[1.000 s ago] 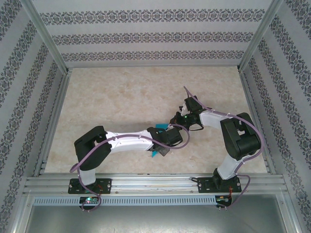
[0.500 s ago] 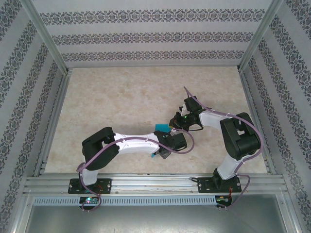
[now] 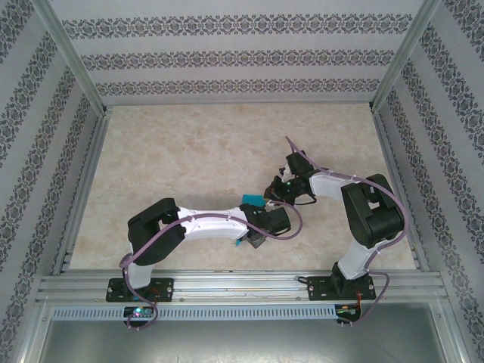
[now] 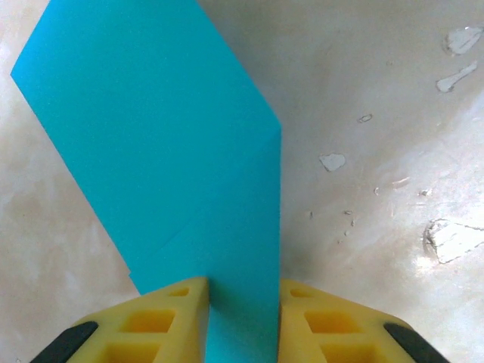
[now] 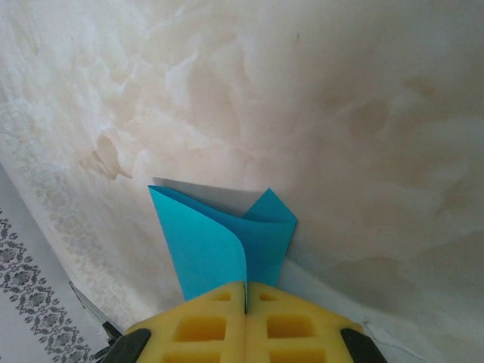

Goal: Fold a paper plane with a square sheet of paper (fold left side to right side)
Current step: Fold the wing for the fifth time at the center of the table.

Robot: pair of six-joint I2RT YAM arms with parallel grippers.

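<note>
Bright, even light, with soft glare patches on the tabletop (image 4: pixel 378 113).

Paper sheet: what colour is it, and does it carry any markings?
The sheet is plain teal-blue, unmarked; the left wrist view shows it best.

No legible text or markings.

Marbled beige table (image 3: pixel 189 151) inside patterned walls (image 3: pixel 242 57).
</note>
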